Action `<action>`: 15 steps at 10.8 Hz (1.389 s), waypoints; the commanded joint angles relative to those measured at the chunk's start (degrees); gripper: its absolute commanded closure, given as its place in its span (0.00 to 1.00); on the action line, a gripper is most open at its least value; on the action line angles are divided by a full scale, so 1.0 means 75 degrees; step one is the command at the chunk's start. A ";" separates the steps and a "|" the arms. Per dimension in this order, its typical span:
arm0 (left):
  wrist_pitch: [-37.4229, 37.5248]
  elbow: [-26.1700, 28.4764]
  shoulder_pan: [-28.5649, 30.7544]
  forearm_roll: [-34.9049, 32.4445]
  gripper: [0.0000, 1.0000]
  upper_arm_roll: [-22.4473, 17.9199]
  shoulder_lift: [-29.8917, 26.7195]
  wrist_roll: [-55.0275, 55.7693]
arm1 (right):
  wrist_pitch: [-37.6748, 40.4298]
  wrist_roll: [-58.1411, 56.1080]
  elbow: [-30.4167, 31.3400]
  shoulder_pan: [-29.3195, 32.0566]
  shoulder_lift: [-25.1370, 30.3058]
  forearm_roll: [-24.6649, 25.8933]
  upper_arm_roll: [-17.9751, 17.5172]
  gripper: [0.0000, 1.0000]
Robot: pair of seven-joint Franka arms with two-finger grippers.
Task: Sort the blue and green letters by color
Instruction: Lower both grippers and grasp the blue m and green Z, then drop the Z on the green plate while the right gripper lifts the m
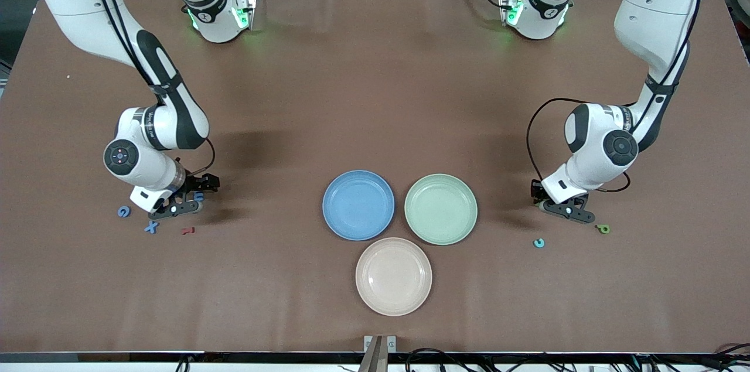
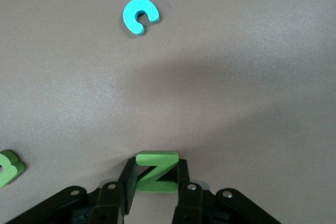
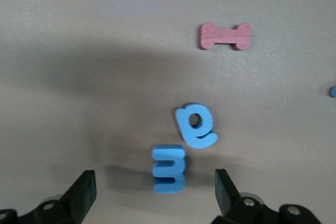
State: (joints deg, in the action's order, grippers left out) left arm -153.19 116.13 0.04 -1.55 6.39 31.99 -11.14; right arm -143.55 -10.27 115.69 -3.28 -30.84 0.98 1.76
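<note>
My left gripper (image 1: pixel 567 212) (image 2: pixel 156 176) is low at the table, toward the left arm's end, shut on an upright green letter Z (image 2: pixel 156 159). A teal C (image 1: pixel 538 242) (image 2: pixel 140 16) and another green letter (image 1: pixel 603 228) (image 2: pixel 8 167) lie nearby. My right gripper (image 1: pixel 187 203) (image 3: pixel 154 184) is open, low over the table toward the right arm's end. A blue E-shaped letter (image 3: pixel 169 169) lies between its fingers, untouched. A second blue letter (image 3: pixel 195 125) (image 1: pixel 199 197) lies beside that one. A blue ring-like letter and a blue X (image 1: pixel 152 227) lie close by.
A dark red letter (image 1: pixel 187 231) (image 3: pixel 224 36) lies near the blue ones. A blue plate (image 1: pixel 358 205), a green plate (image 1: pixel 440 208) and a pale pink plate (image 1: pixel 393 276) sit empty at mid table, the pink one nearest the front camera.
</note>
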 commanded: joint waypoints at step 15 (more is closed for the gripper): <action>0.1547 -0.2790 -0.3063 -0.0040 0.96 -0.0044 0.0889 0.6359 | -0.0080 -0.0224 -0.0297 0.0134 -0.0213 -0.0900 -0.0118 1.00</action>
State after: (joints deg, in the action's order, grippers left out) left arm -142.66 101.31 -22.06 -1.54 6.84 32.74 34.33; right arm -144.44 -11.54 113.98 -2.34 -32.02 -1.25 1.69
